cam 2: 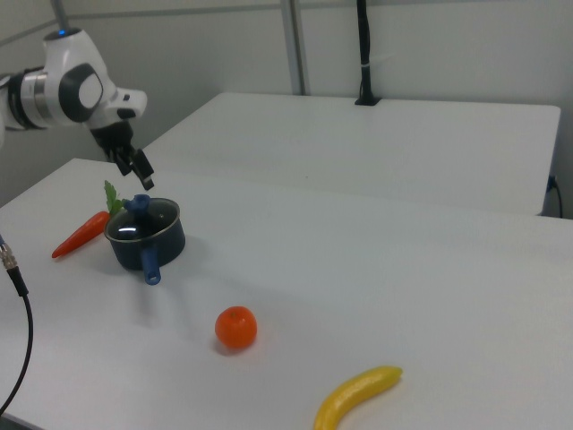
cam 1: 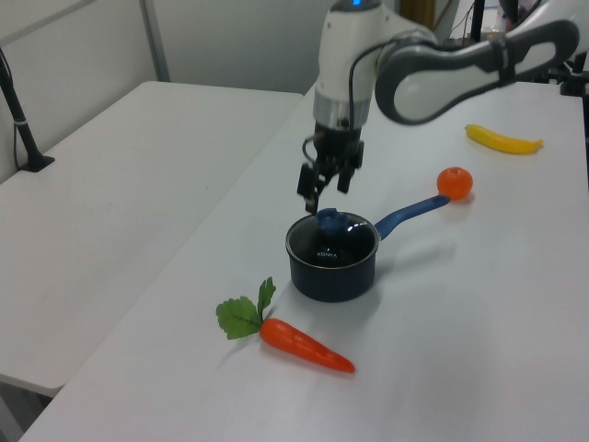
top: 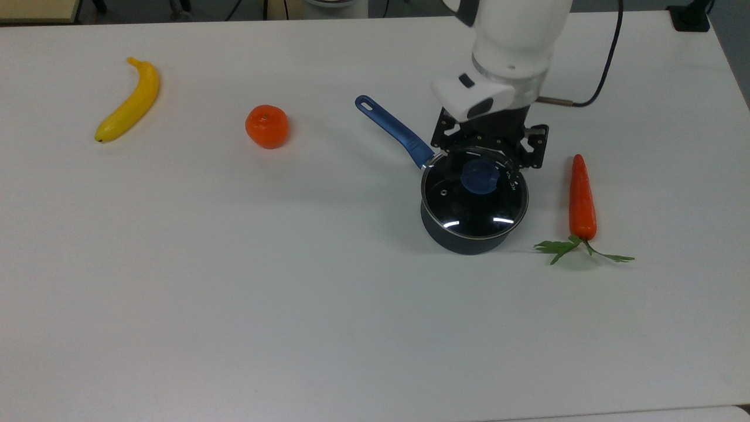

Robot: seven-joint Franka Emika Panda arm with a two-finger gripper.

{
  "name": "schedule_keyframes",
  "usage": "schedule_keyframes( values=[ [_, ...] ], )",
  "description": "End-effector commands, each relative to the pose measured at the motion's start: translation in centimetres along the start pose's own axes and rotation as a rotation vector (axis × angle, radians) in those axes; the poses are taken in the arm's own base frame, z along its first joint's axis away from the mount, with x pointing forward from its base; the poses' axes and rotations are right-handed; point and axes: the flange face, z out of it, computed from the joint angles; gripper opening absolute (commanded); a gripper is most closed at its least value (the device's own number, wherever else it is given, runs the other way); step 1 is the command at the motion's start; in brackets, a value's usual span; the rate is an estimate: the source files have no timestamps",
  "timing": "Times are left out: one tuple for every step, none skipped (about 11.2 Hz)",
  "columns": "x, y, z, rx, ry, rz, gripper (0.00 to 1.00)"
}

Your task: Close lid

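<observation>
The round glass lid (top: 469, 210) with its blue knob (top: 480, 176) lies flat on the dark saucepan (top: 463, 241), covering its mouth. The saucepan's blue handle (top: 392, 128) points toward the top view's upper left. My gripper (top: 488, 149) hangs just above the knob, open, with a finger on either side and nothing held. In the left view the gripper (cam 1: 324, 189) is clear of the lid (cam 1: 331, 243), with a small gap over the knob. In the right view the gripper (cam 2: 137, 171) sits above the lid (cam 2: 141, 223).
A carrot (top: 582, 199) with green leaves lies close to the pan on the top view's right. An orange (top: 266, 126) and a banana (top: 130, 99) lie farther to the top view's left. A black cable (top: 603, 64) trails from the arm. The white table (top: 293, 293) spreads wide in front.
</observation>
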Motion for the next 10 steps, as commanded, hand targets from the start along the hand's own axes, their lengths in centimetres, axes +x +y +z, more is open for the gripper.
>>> schedule_keyframes(
  values=[
    [1.0, 6.4, -7.0, -0.04, -0.03, -0.044, 1.0],
    [1.9, 9.6, -8.4, -0.051, -0.059, -0.045, 1.0],
    [2.6, 13.1, -10.0, -0.057, -0.086, -0.049, 1.0],
    [2.8, 16.6, -11.5, -0.065, -0.114, -0.064, 1.0],
    [2.9, 20.2, -12.6, -0.07, -0.151, -0.068, 1.0],
    [3.1, 23.4, -13.5, -0.072, -0.174, -0.082, 1.0],
    [3.5, 26.8, -14.4, -0.07, -0.186, -0.092, 1.0],
    [3.6, 29.3, -14.9, -0.071, -0.211, -0.096, 1.0],
    [3.5, 30.6, -14.9, -0.075, -0.235, -0.084, 1.0],
    [3.4, 31.4, -14.7, -0.078, -0.255, -0.073, 1.0]
  ],
)
